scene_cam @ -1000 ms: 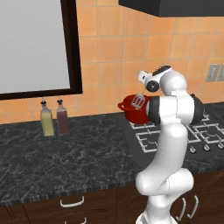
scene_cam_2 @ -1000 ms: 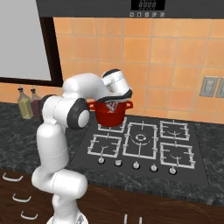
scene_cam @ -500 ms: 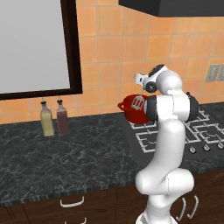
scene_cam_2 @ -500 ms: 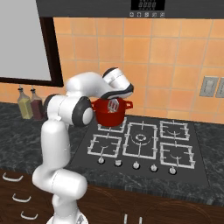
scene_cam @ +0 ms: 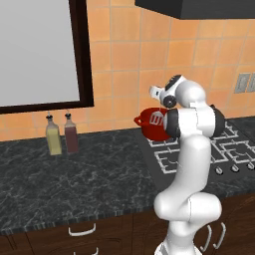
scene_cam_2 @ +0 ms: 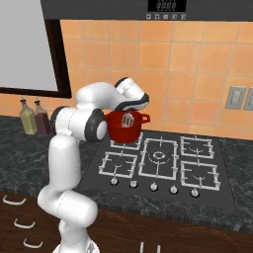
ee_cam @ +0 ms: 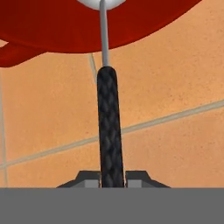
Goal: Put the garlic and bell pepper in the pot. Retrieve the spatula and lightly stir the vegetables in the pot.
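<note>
Risked knocking the pot off its burner if the stir swung too wide, since the spatula hung down inside the pot's rim. Could also have let the tool twist in the grip, given the thin, round handle pinched only at its lower end. Might have scraped the tiled wall just behind, close as it stood.

Saw the claw clenched on the spatula's dark woven handle, the two fingertips pressed to either side. Found the slotted silver head inside the red pot in both base views, over the back left burner of the stove. Showed a deep round body and small loop handles at the sides. Could not make out garlic or pepper within; rim too high to tell.
</note>
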Robot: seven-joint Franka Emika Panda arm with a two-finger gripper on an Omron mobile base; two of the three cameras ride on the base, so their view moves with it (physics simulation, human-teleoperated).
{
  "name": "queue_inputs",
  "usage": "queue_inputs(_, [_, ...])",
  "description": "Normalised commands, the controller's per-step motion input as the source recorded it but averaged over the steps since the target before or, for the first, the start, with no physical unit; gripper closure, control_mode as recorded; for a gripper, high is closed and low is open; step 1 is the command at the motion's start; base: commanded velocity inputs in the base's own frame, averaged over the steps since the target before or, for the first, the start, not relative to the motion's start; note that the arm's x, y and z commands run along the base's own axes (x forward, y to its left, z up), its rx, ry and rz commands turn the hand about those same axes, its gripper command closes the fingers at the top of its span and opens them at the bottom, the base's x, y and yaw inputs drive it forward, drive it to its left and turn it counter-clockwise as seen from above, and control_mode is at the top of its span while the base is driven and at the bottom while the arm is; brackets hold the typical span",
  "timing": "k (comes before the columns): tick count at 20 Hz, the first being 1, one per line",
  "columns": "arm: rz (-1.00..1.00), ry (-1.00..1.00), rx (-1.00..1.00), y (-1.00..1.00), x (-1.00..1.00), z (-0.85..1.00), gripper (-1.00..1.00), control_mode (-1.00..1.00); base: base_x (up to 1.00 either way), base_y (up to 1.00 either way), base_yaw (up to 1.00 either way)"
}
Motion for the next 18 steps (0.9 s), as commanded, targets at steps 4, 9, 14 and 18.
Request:
queue_inputs(4, [0.02, -0.13, -0.07, 0.13, 0.29, -0.41, 1.00, -1.00, 0.00, 0.00, 0.00])
queue_inputs(9, [0.00, -0.28, -0.05, 0.00, 0.21, 0.00, 1.00, -1.00, 0.00, 0.00, 0.00])
queue_inputs(14, [0.00, -0.12, -0.02, 0.00, -0.22, 0.01, 1.00, -1.00, 0.00, 0.00, 0.00])
queue_inputs(18, [0.00, -0.03, 0.00, 0.00, -0.86, 0.05, 1.00, -1.00, 0.00, 0.00, 0.00])
